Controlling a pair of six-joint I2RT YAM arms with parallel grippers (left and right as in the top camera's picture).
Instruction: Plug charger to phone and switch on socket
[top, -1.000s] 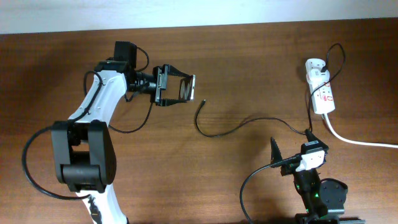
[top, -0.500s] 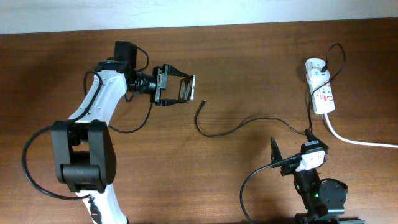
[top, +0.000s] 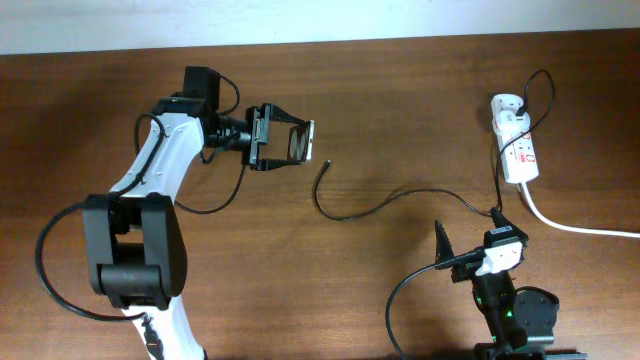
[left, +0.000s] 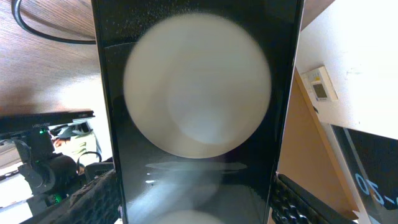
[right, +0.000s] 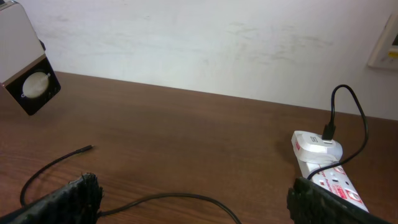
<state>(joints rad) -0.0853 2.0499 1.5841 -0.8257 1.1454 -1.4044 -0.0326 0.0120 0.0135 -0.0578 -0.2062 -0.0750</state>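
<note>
My left gripper (top: 285, 140) is shut on the black phone (top: 298, 141) and holds it above the table, left of centre. In the left wrist view the phone's glossy screen (left: 199, 112) fills the frame between the fingers (left: 196, 208). The charger's thin black cable (top: 345, 214) lies on the table, its plug tip (top: 328, 163) just right of the phone. The cable runs to a white adapter (top: 506, 104) in the white socket strip (top: 520, 152). My right gripper (top: 468, 258) is open and empty near the front edge. The right wrist view shows the cable (right: 168, 198), the tip (right: 87, 148), the phone (right: 34, 87) and the socket (right: 333, 180).
A thick white cord (top: 570, 228) leaves the socket toward the right edge. The robots' own black cables hang by the left arm (top: 215, 200) and the right base (top: 400, 300). A white wall backs the table (right: 186, 43).
</note>
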